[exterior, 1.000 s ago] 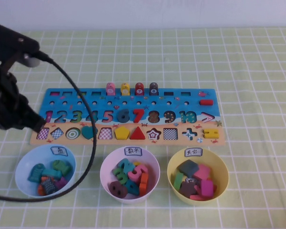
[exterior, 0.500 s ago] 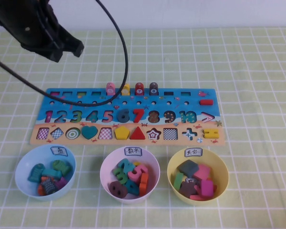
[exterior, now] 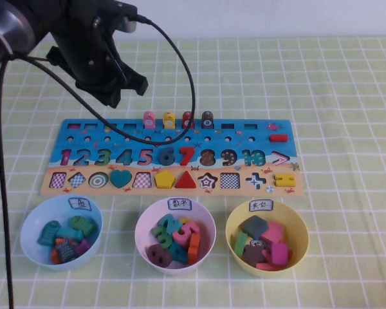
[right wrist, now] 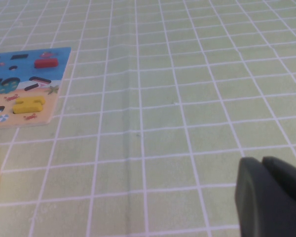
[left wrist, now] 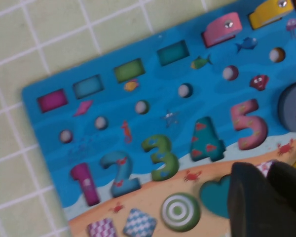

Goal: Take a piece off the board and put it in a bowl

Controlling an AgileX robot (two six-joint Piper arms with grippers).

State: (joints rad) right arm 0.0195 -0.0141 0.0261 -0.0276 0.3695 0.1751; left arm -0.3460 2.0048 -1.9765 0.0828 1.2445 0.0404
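A: Starting from the left of the board, where was everything?

B: The left gripper hung above the board's far-left corner, well short of the pegs. The wrist view showed its dark jaws close together with nothing between them; whether a slight gap stood there I could not tell.

A: And the piece?

B: The pink peg stood upright in the board's back row, leftmost of four, touching the yellow peg or just beside it. The red peg and a dark one followed to its right.

A: So how should the step have gone?

B: I'd judge the reach was only under way. The jaws needed to spread wider before coming down, then straddle the pink peg alone, gripping front and back rather than side to side, since the yellow neighbour left little room. A straight lift would have kept the board from shifting on the counter.

A: The target?

B: The light blue bowl sat just in front of the board's left end, already holding pieces. The pale pink bowl was to its right.

A: The right gripper?

B: Parked low over bare counter beyond the board's right end, jaws together, holding nothing.
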